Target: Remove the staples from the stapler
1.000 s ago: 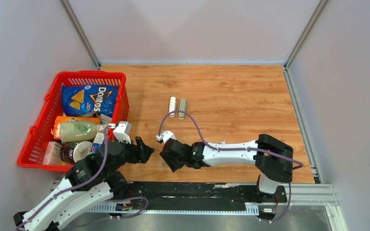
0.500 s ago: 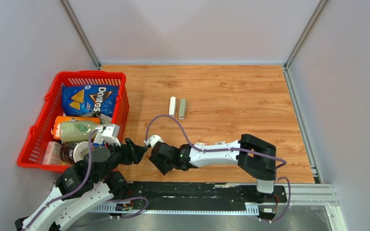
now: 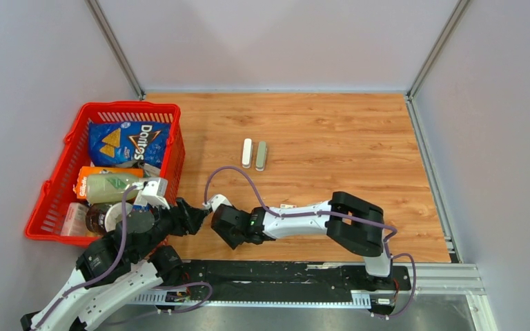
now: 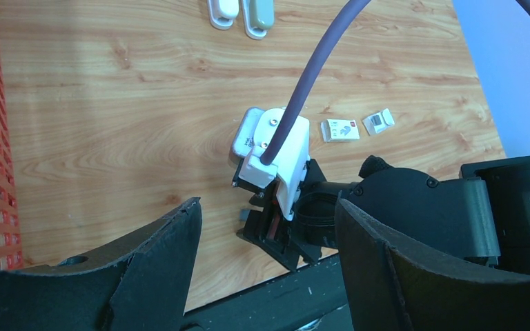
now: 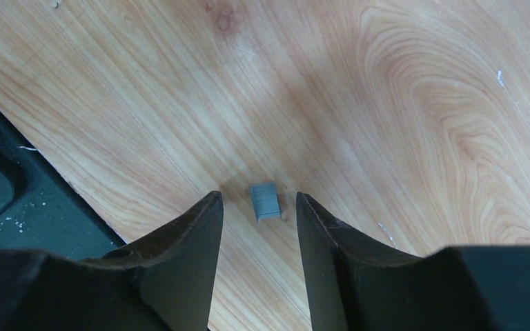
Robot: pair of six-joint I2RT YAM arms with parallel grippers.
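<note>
A short grey strip of staples (image 5: 266,201) lies flat on the wooden table near its front edge. My right gripper (image 5: 258,198) hangs just over it, open, with one fingertip on each side and neither touching it. The left wrist view shows the same strip of staples (image 4: 243,216) beside the right gripper's black fingers (image 4: 276,238). My left gripper (image 4: 268,205) is open and empty, facing the right gripper (image 3: 222,231) from the left. Two staplers lie mid-table side by side, a white one (image 3: 247,153) and a grey-green one (image 3: 261,156).
A red basket (image 3: 177,141) with a chip bag, a bottle and other goods stands at the left. Two small whitish packets (image 4: 340,129) (image 4: 379,121) lie right of the right gripper. The black base rail (image 3: 283,272) runs along the front edge.
The right arm has swung left and down toward the front edge, over the staples. The left gripper has drawn back a little to the left. Both stay open.
</note>
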